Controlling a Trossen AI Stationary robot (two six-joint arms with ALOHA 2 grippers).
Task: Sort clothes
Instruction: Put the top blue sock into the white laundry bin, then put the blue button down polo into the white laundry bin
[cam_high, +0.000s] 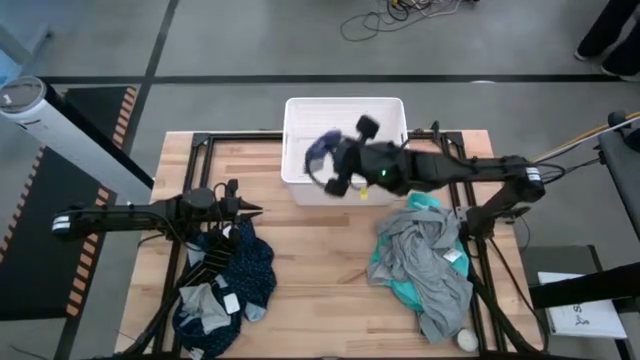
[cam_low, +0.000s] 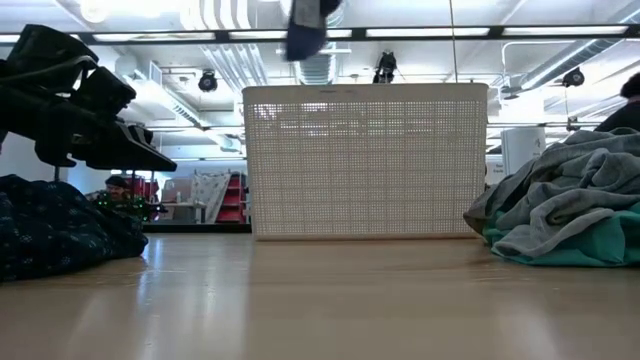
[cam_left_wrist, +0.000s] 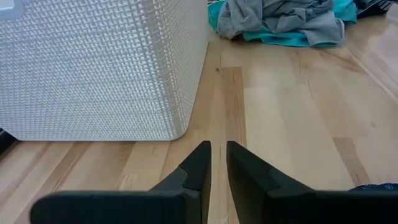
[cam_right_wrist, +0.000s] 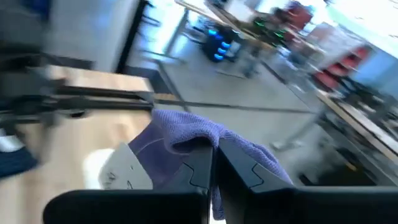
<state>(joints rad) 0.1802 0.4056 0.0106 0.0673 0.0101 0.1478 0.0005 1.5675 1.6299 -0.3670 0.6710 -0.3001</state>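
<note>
My right gripper (cam_high: 335, 160) is over the white basket (cam_high: 300, 190), shut on the small blue-purple cloth (cam_high: 320, 148), which also shows in the right wrist view (cam_right_wrist: 199, 140) and at the top of the low view (cam_low: 305, 25). My left gripper (cam_high: 258, 210) is shut and empty, low over the table left of the basket, beside the navy speckled garment (cam_high: 245, 275). The grey shirt (cam_high: 435, 265) lies on the bright teal garment (cam_high: 395, 285) at the right. Grey and black socks (cam_high: 210, 305) lie on the navy pile. My right gripper pinches the blue-purple cloth between its two fingers at a bunched fold (cam_right_wrist: 208, 144). The cloth drapes over the fingertips (cam_right_wrist: 233, 168) and hangs slack below them, lifted clear above the basket's rim (cam_low: 365, 90).
The white basket stands at the table's far middle (cam_left_wrist: 93, 68). A small white ball (cam_high: 466, 341) lies near the front right edge. Bare wood (cam_high: 320, 280) lies between the two clothes piles.
</note>
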